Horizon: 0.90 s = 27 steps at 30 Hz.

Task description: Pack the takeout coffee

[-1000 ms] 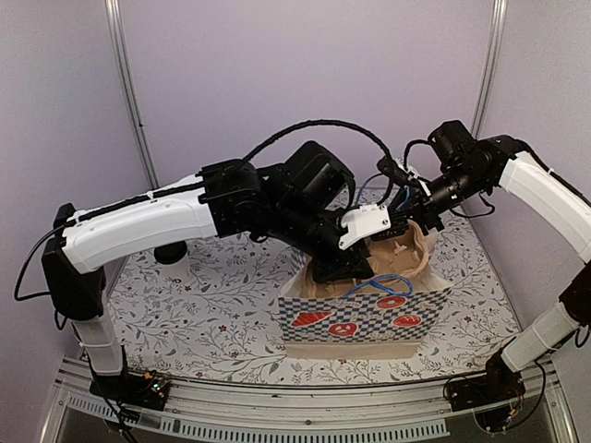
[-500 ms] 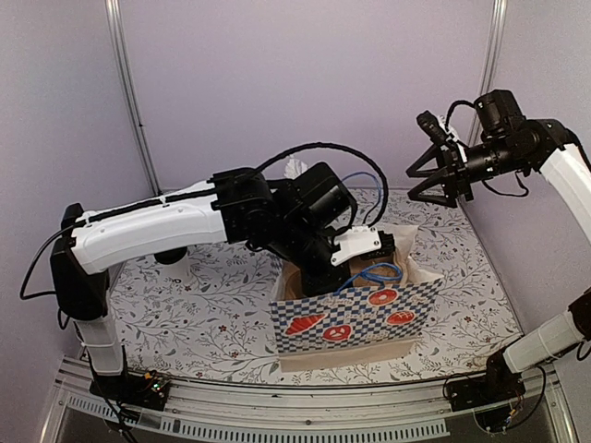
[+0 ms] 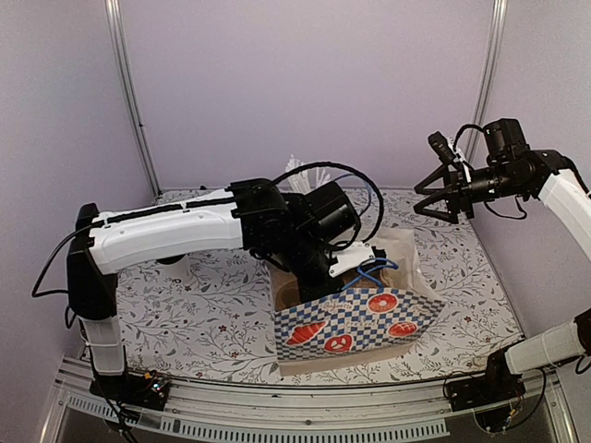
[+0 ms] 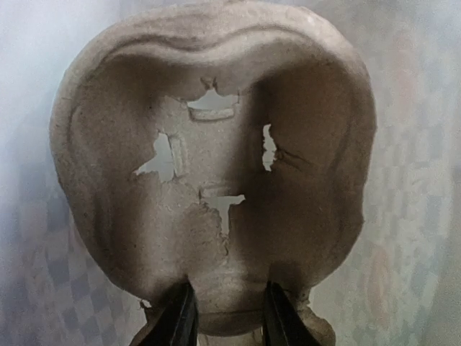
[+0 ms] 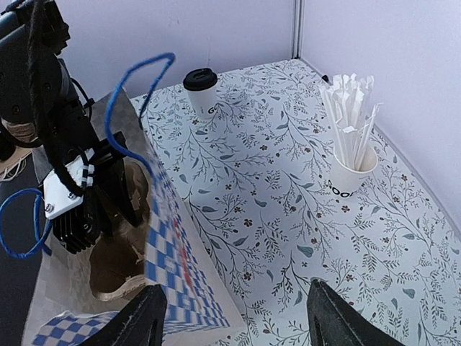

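Overhead, the left hand (image 3: 355,266) is sunk in the mouth of the bag (image 3: 360,321). It is apparently seating the carrier (image 4: 216,166) at the bottom so the coffee (image 5: 202,90) will have a slot. The arm and the bag wall hide most of the carrier here. The right hand (image 3: 436,194) hangs high at the right, spread and empty, well apart from the bag and likely keeping clear. The coffee cannot be made out in this view, because the left arm covers the far left of the worktop (image 3: 203,305).

From the left wrist, the left hand pinches the carrier's narrow middle. Its torn cup slots face the camera, and the bag behind is a blur.

From the right wrist, the coffee stands upright with its lid on, on the worktop's left side past the bag, well apart from it and not yet packed. The straw cup (image 5: 349,169) stands toward the far wall. The right hand's fingers (image 5: 338,317) are cut off by the lower edge, and the carrier shows only partly under the left hand.
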Tool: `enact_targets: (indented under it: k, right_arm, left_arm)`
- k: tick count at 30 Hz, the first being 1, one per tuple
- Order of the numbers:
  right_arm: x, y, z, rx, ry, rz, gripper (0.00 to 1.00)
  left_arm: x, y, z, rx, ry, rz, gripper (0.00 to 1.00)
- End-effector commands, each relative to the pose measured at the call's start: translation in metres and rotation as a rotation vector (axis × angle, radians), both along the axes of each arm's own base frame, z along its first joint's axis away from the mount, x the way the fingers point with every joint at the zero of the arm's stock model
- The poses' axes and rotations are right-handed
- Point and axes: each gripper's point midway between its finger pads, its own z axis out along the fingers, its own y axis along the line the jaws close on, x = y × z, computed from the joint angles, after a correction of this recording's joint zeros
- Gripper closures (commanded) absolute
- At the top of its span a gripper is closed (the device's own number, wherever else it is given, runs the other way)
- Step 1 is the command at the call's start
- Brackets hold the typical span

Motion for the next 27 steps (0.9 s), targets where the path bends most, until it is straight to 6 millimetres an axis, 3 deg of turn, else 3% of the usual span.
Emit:
enact_targets:
  k: [1, 6, 9, 12, 15, 20, 23, 27]
  right_arm:
    - [0.004, -0.005, 0.003, 0.030, -0.059, -0.039, 0.30]
    - [0.016, -0.022, -0.014, 0.026, -0.096, -0.166, 0.30]
    - [0.011, -0.023, -0.017, 0.040, -0.097, -0.174, 0.29]
    - [0.004, -0.021, -0.020, 0.053, -0.095, -0.154, 0.29]
    - [-0.009, -0.019, -0.011, 0.067, -0.107, -0.107, 0.30]
    - [-0.053, -0.008, 0.013, 0.103, -0.126, 0.044, 0.33]
    - [-0.071, 0.011, 0.005, 0.025, -0.120, 0.128, 0.36]
    - [-0.080, 0.027, -0.009, -0.049, -0.108, 0.185, 0.38]
  left_arm:
    - [0.009, 0.000, -0.023, 0.053, 0.054, 0.044, 0.77]
    - [0.014, -0.002, -0.043, 0.092, 0.085, 0.052, 0.77]
    - [0.016, -0.002, -0.054, 0.113, 0.098, 0.058, 0.77]
    - [0.019, -0.004, -0.052, 0.111, 0.091, 0.062, 0.77]
    - [0.021, -0.005, -0.036, 0.080, 0.073, 0.065, 0.77]
    - [0.019, -0.001, -0.015, 0.043, 0.069, 0.072, 0.77]
    - [0.019, 0.002, -0.013, 0.041, 0.077, 0.083, 0.77]
    - [0.018, 0.000, -0.016, 0.050, 0.092, 0.087, 0.77]
